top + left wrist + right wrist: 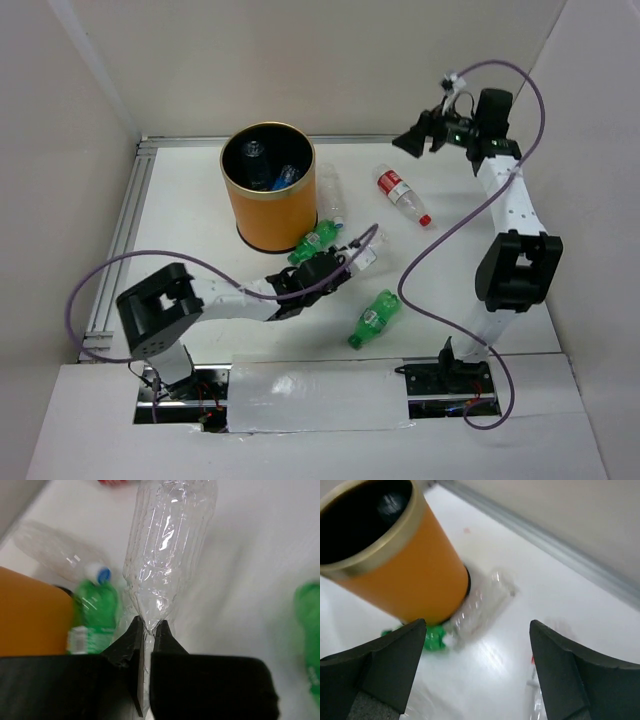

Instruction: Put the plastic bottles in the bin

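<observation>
Clear, crinkled plastic is what my left hand [149, 626] is clamped on: a label-less clear bottle [167, 550], pinched by its thin, squashed end between the two fingertips, with the body sticking out ahead of the hand. In the top view it sits just to the right of the orange bin [268, 210], low over the bench [180, 200]. I can't tell whether it touches the surface. My right hand [477, 627] hangs spread wide and empty, high at the far right, well apart from all this.

The grip is small and at the very end, so I judge the bottle will want to swing or slip. I'd lift slowly and straight up, high enough for the free end to pass the top of the bin. Then I'd carry it left over the black opening and let go only once most of the bottle is above the inside. The bin is far wider than the bottle, so height matters more than aim.

A green bottle [95, 612] lies against the bin's foot, just beside my hand, and a second clear bottle [330, 195] lies along the bin's wall beyond it. A low sweep would knock both. A blue-labelled bottle [283, 176] shows inside the bin. A red-labelled bottle [402, 195] and another green bottle [375, 318] lie on the bench.
</observation>
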Controlling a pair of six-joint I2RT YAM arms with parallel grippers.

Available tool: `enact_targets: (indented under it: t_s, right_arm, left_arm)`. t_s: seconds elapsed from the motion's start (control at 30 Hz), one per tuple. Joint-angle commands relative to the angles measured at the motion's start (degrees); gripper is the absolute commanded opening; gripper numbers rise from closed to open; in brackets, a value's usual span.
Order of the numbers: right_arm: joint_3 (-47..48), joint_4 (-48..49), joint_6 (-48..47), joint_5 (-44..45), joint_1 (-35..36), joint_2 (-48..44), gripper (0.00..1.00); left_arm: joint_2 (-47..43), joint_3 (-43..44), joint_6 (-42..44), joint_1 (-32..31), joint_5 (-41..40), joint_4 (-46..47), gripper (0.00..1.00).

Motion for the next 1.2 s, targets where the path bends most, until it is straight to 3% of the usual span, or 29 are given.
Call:
enact_targets:
  t_s: [0.0, 0.13, 0.17, 0.2, 0.23, 0.27, 0.33, 0.4, 0.47, 0.6, 0.67, 0.7, 0.73, 0.77, 1.0, 1.17]
  right_arm:
    - [-11.8, -5.4, -9.0, 1.2, -1.3, -6.0, 0.90]
    - [-24.4, -4.9, -12.4, 3.6, -4.1, -11.5, 0.70]
    - [-26.3, -4.2, -13.1, 3.6, -4.9, -12.9, 0.62]
    - [-27.7, -4.2, -14.5, 4.9, -5.0, -12.9, 0.43]
    - [-30.2, -4.2, -14.5, 5.5, -5.6, -13.6, 0.35]
    - [-31.2, -3.6, -15.1, 5.5, -5.6, -13.6, 0.30]
    - [-33.2, -3.6, -15.1, 6.1, -5.6, -14.2, 0.30]
    - [-33.8, -3.1, -15.8, 6.1, -6.1, -14.2, 0.41]
    - [-33.8, -3.1, -15.8, 7.2, -6.1, -13.7, 0.64]
    - [-31.0, -3.1, -17.6, 10.3, -5.5, -10.2, 1.00]
    - [-28.6, -3.1, -18.4, 12.2, -5.5, -7.4, 1.00]
    - [-27.7, -2.1, -18.4, 12.9, -5.0, -6.2, 1.00]
    - [-26.4, -2.1, -18.9, 13.7, -5.0, -3.4, 1.00]
    - [-22.7, -2.1, -20.0, 15.1, -4.3, -1.5, 1.00]
    - [-2.6, -7.3, -23.6, 18.8, -1.2, 16.9, 1.00]
    - [7.0, -11.7, -26.3, 22.7, 2.8, 28.8, 1.00]
  left_arm:
    - [-11.3, 6.6, -3.4, 2.3, 2.9, 2.3, 0.00]
    - [-18.8, 10.3, -7.9, 9.7, 5.6, 2.4, 0.00]
    - [-19.7, 11.0, -8.5, 11.0, 6.1, 3.1, 0.00]
    - [-20.5, 11.7, -9.1, 12.2, 6.1, 3.8, 0.00]
    - [-21.3, 12.9, -9.1, 13.5, 6.1, 4.7, 0.00]
    - [-21.3, 13.4, -9.1, 15.8, 5.5, 7.1, 0.00]
    - [-20.7, 14.0, -9.1, 18.3, 1.9, 10.4, 0.00]
    - [-18.4, 14.8, -9.1, 21.9, -3.3, 13.9, 0.00]
    - [-16.4, 16.4, -10.7, 25.4, -5.6, 14.5, 0.00]
    - [-11.8, 17.8, -14.9, 28.4, -5.8, 8.5, 0.03]
    - [-10.6, 17.8, -16.1, 28.4, -7.2, 7.0, 0.24]
    - [-10.0, 17.8, -16.1, 28.4, -7.2, 6.4, 0.64]
    - [-10.0, 17.3, -16.1, 28.4, -8.1, 6.4, 0.86]
    - [-10.0, 17.3, -16.1, 28.4, -8.1, 5.8, 0.99]
    - [-16.6, 19.1, -8.5, 25.9, -3.5, 0.8, 0.99]
    - [-24.8, 16.1, -2.5, 17.9, -1.5, -11.4, 0.99]
